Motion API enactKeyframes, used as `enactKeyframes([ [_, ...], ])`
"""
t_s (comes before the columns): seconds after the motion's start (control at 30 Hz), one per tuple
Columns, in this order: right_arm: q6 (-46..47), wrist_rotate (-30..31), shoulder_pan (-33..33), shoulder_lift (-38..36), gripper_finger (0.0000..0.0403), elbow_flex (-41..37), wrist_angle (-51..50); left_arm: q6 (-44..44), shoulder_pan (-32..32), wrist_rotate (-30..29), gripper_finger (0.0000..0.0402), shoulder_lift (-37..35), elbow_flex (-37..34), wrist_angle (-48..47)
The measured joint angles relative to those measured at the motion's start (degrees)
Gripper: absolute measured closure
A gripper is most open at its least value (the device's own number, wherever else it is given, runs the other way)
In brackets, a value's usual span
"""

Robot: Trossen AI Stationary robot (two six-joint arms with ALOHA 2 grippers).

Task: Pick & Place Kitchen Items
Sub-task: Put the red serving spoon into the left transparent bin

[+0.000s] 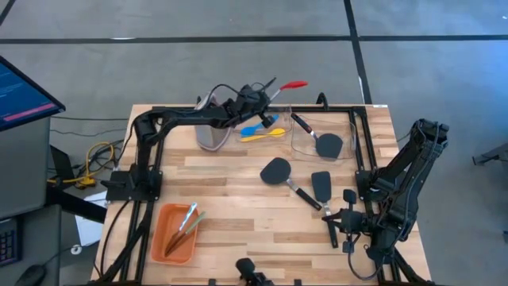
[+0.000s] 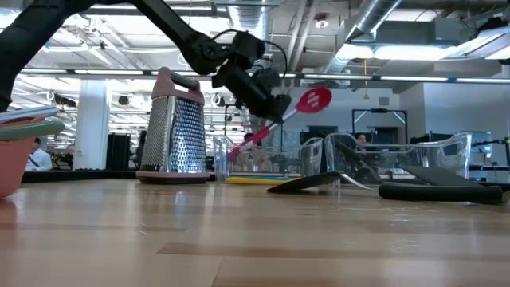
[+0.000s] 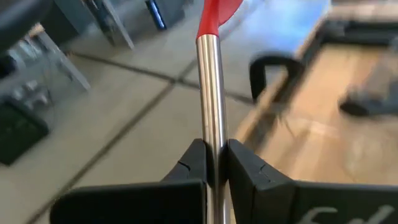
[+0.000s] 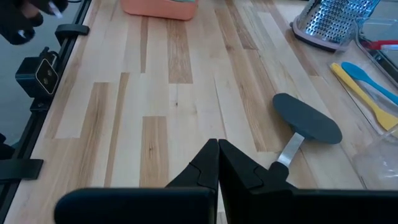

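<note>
My left gripper (image 1: 259, 97) is shut on the red long-handled spoon (image 1: 286, 86), high over the table's far edge beside the metal grater (image 1: 213, 131). The spoon's red bowl (image 2: 315, 100) points up and away. A blue spoon (image 1: 260, 127) and a yellow spoon (image 1: 266, 136) lie flat next to the grater. Two black spatulas (image 1: 278, 171) (image 1: 321, 187) lie mid-table, and a third (image 1: 325, 143) lies in a clear bin (image 1: 349, 131). My right gripper (image 4: 217, 152) waits shut at the near right, above a black spatula's handle. My left gripper pinches the spoon's bare metal shaft (image 3: 211, 134) between its two fingers, below the red bowl. The shaft runs on past the fingertips, roughly in line with them. The spoon is lifted clear and tilted, bowl up and its other end (image 2: 243, 143) lower.
An orange tray (image 1: 163, 238) with thin tools sits at the near left. The grater stands upright by the far edge. A second clear bin (image 2: 239, 155) shows to the right of the grater in the low view. Bare wood lies between tray and spatulas.
</note>
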Motion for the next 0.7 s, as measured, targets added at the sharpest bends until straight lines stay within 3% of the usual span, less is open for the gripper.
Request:
enactKeyframes([
  [0.17, 0.0, -0.1, 0.0, 0.0, 0.0403, 0.0, -0.1, -2.1, 0.1, 0.6, 0.0396, 0.8, -0.1, -6.2],
  [0.7, 0.0, -0.1, 0.0, 0.0, 0.0403, 0.0, -0.2, -10.2, 1.9, 7.4, 0.0388, 1.4, -3.8, -4.9],
])
